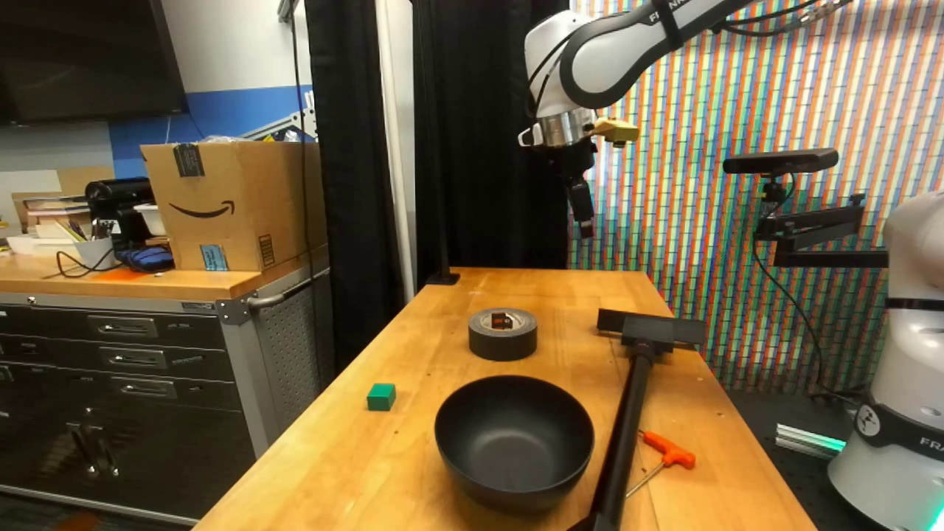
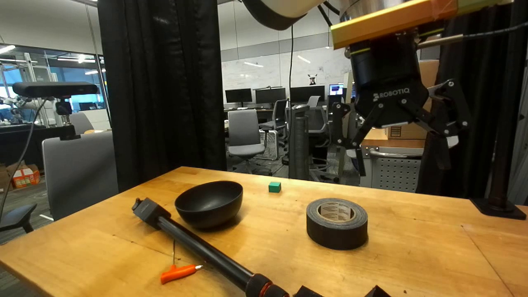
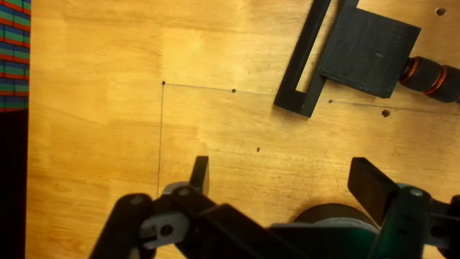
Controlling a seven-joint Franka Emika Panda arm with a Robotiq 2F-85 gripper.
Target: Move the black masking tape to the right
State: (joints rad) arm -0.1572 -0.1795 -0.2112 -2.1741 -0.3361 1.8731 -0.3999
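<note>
The black masking tape is a thick round black roll lying flat on the wooden table. It shows in both exterior views (image 1: 503, 344) (image 2: 337, 234), with a light core ring around its hole. In the wrist view only the far edge of the tape (image 3: 332, 208) shows at the bottom, partly hidden by the gripper. My gripper (image 2: 402, 161) is open and empty, high above the table and apart from the tape. It also shows in an exterior view (image 1: 585, 227) beyond the tape and in the wrist view (image 3: 279, 169), where its fingers are wide apart.
A black bowl (image 1: 514, 442) (image 2: 209, 206) and a small green block (image 1: 381, 397) (image 2: 274, 187) stand on the table (image 1: 413, 450). A long black T-shaped tool (image 1: 627, 424) (image 3: 370, 52) lies beside an orange-handled key (image 1: 667, 448) (image 2: 179, 273). A post base (image 2: 498, 208) stands at a table edge.
</note>
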